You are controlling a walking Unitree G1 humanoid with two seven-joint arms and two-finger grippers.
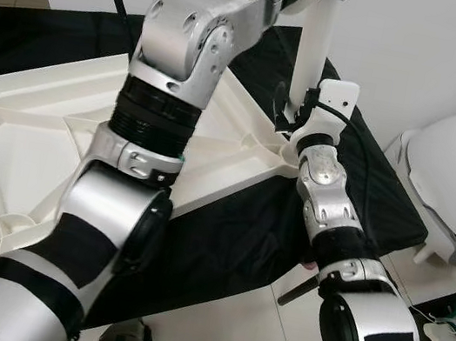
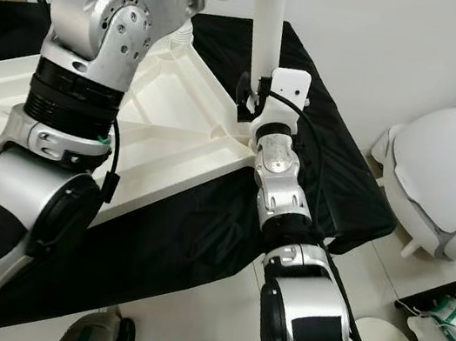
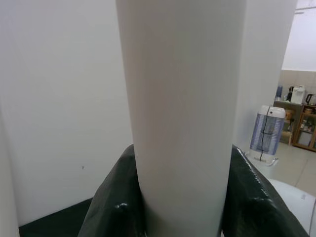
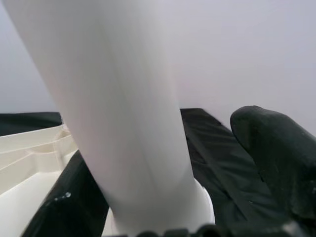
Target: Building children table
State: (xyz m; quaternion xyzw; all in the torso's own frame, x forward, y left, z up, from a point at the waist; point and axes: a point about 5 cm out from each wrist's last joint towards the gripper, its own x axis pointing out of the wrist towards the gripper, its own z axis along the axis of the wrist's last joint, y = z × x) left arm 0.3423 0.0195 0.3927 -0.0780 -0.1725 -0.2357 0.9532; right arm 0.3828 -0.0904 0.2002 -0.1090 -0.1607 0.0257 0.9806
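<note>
At the near right corner of the upturned table top (image 1: 29,144) the white leg (image 1: 311,57) stands upright in its socket, our left hand (image 3: 180,217) pinching its upper end, our right hand (image 4: 173,207) spread loosely around its base.

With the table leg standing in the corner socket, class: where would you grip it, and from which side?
Probably mid-shaft of the white leg, from the side, fingers squeezing across its round, smooth, near-upright shaft above the tabletop socket. The left gripper is clamped like this higher up.
</note>
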